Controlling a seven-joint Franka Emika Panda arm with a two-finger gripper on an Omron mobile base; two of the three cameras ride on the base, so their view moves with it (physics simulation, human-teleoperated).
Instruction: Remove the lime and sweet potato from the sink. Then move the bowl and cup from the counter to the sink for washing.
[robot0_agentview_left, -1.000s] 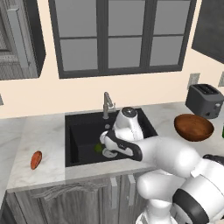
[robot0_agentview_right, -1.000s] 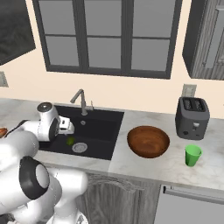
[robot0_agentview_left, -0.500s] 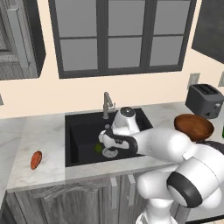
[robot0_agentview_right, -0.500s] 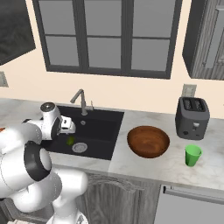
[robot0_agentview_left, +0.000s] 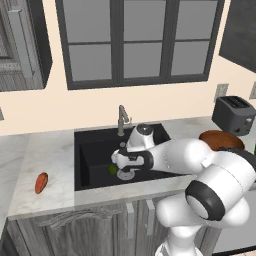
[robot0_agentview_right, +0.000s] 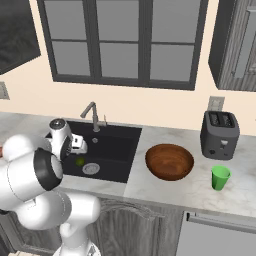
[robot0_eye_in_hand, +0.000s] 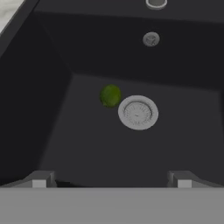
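The lime (robot0_eye_in_hand: 110, 95) lies on the floor of the black sink (robot0_eye_in_hand: 52, 131), just left of the round silver drain (robot0_eye_in_hand: 138, 112). My gripper (robot0_eye_in_hand: 111, 180) hangs open above it, holding nothing. From the left base view the gripper (robot0_agentview_left: 124, 165) is still well above the lime (robot0_agentview_left: 113, 170). The sweet potato (robot0_agentview_left: 41, 182) rests on the counter (robot0_agentview_left: 47, 155) left of the sink. In the right base view the gripper (robot0_agentview_right: 80, 148) hangs over the lime (robot0_agentview_right: 80, 161). To the sink's right stand the brown bowl (robot0_agentview_right: 169, 161) and the green cup (robot0_agentview_right: 220, 177).
A grey faucet (robot0_agentview_right: 91, 112) rises behind the sink. The dark toaster (robot0_agentview_right: 220, 135) stands at the back right, behind the bowl and cup. My own white arm bends across the sink's right side (robot0_agentview_left: 180, 155).
The arm's elbow has swung a little to the left while the hand has stayed low over the sink. The lime has not moved and the jaws remain open.
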